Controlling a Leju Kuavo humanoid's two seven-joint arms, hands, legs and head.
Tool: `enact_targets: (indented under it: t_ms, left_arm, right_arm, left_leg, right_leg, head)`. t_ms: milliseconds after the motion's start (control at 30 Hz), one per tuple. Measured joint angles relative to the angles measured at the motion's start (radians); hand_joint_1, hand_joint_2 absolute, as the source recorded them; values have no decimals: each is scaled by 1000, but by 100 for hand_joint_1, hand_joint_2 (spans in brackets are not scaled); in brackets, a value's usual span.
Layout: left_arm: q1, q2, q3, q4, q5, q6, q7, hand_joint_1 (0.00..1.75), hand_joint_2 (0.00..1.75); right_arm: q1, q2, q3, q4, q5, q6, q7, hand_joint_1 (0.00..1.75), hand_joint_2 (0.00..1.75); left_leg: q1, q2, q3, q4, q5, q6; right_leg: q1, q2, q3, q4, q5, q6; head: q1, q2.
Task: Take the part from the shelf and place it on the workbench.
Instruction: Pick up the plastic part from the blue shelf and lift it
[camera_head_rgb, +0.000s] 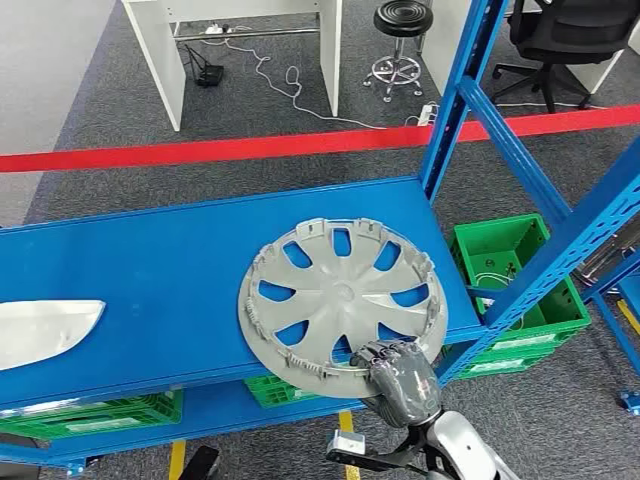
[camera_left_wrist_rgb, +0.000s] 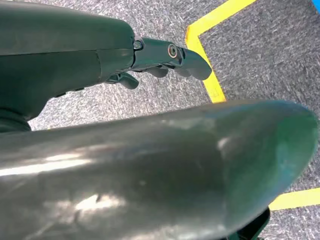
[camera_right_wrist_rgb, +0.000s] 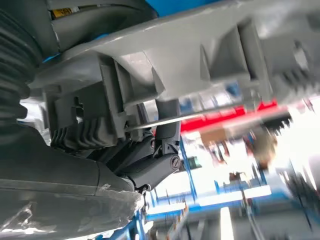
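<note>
A grey wheel cover (camera_head_rgb: 343, 295) lies flat on the blue shelf (camera_head_rgb: 173, 260), its near edge hanging over the shelf's front. My right hand (camera_head_rgb: 400, 380) grips that near rim from the front, with fingers curled over the edge. In the right wrist view the cover's ribbed rim (camera_right_wrist_rgb: 181, 50) lies against the hand, with the dark fingers (camera_right_wrist_rgb: 151, 165) wrapped around it. My left hand (camera_left_wrist_rgb: 166, 55) hangs over the carpet, fingers extended and holding nothing.
A pale grey panel (camera_head_rgb: 41, 330) lies at the shelf's left end. Blue uprights (camera_head_rgb: 460, 90) and a slanted brace (camera_head_rgb: 573, 240) frame the right side. Green crates (camera_head_rgb: 513, 280) (camera_head_rgb: 98, 412) sit below. Yellow floor tape (camera_left_wrist_rgb: 205, 60) marks the carpet.
</note>
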Motion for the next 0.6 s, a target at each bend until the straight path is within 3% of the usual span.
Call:
enact_targets:
  t_ms: [167,433,600]
  left_arm:
    - [0,0,4,0,11,3,-11,0,0]
    - [1,4,26,0,20,11,-41,0,0]
    - [1,9,30,0,22,3,-80,0,0]
  right_arm:
    - [14,13,-21,-48,-144,50,-13,175,175]
    - [14,33,-123,-163,-634,295,-103,175,175]
    - [6,36,-197,-228,-1011,512,-109,175,175]
  left_leg:
    - [0,0,0,0,0,0]
    - [0,0,1,0,0,0]
    - [0,1,4,0,-1,0]
  right_leg:
    - [0,0,-2,0,0,0]
    - [0,1,-5,0,0,0]
    - [0,2,-6,0,0,0]
  head:
    - [0,0]
    - [0,0]
    - [0,0]
